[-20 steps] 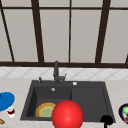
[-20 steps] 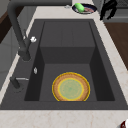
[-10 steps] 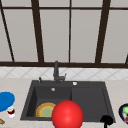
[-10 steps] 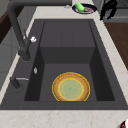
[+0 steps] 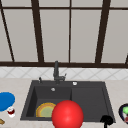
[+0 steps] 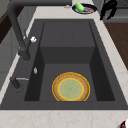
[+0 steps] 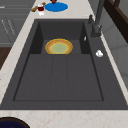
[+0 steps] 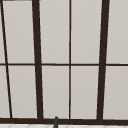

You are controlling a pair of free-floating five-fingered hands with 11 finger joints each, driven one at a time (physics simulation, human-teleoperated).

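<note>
My right hand [image 5: 106, 120] hangs over the counter at the sink's front right corner. In the left side view the same hand [image 6: 108, 9] has its fingers pointing loosely down, holding nothing, just beside a dark bowl [image 6: 84, 8] with a green item in it. That bowl [image 5: 124, 112] sits at the far right of the front view. A yellow-orange plate [image 6: 71, 87] lies flat in the deep left basin of the black sink [image 5: 87, 100]. A large red round thing [image 5: 67, 115] shows in front of the sink's front edge.
The dark faucet [image 5: 56, 72] stands behind the basin, its spout reaching over the sink in the left side view. A blue plate [image 7: 56, 6] and a small red-and-white cup [image 7: 40, 9] sit on the left counter. The sink's right half is a shallow drainboard [image 7: 58, 77].
</note>
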